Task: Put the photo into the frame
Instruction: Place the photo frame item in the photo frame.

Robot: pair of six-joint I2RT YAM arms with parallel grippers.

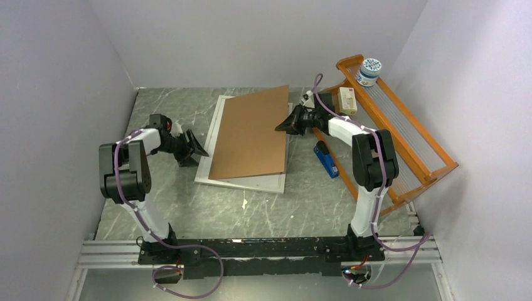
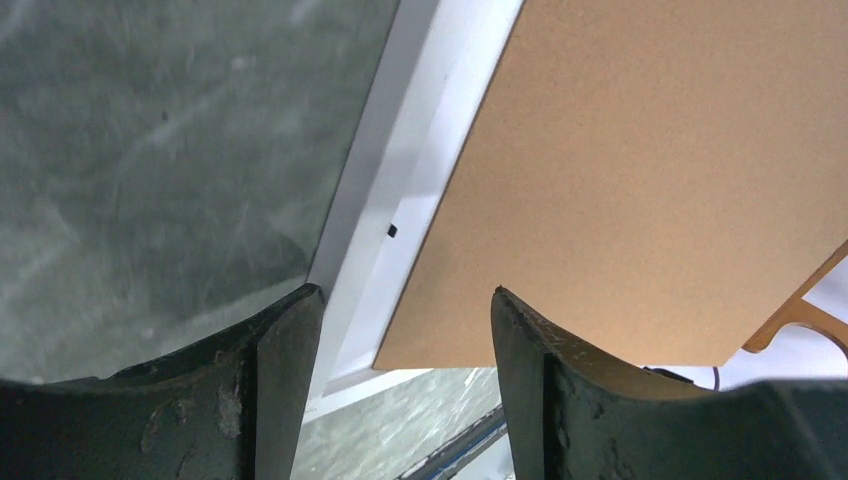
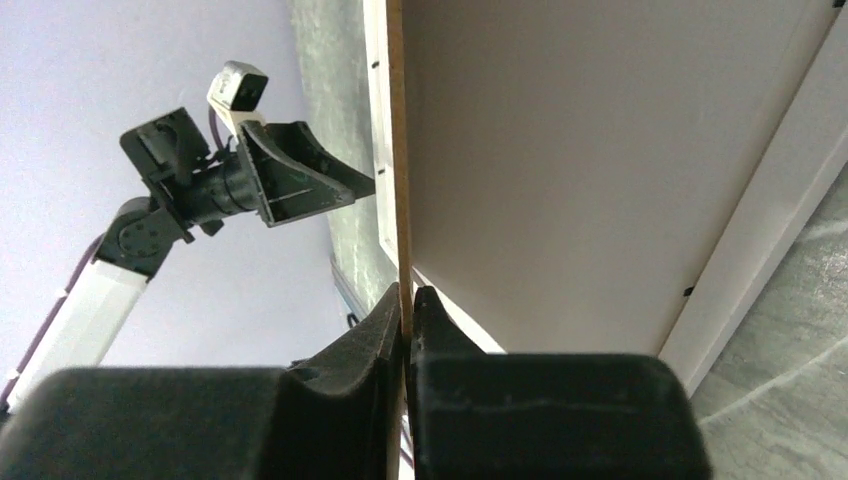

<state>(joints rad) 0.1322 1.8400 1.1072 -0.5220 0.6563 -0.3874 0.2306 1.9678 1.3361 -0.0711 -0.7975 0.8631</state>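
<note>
The frame (image 1: 241, 182) is lying on the counter (image 1: 188, 207), and I cannot make out the photo beneath the backing board (image 1: 251, 135). The right hand (image 1: 280, 125) is pinching that board's edge, tilting it up, seemingly for access. The left hand (image 1: 197, 152) is hovering unclenched beside the rim.

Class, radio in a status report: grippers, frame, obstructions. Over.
Left gripper: fingers open, beside frame. Right gripper: fingers shut on backing board, tilted above frame. Board in the way; photo not seen.

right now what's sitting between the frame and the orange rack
A small blue object lies on the table between the frame and the orange rack; the top view shows it.
</note>
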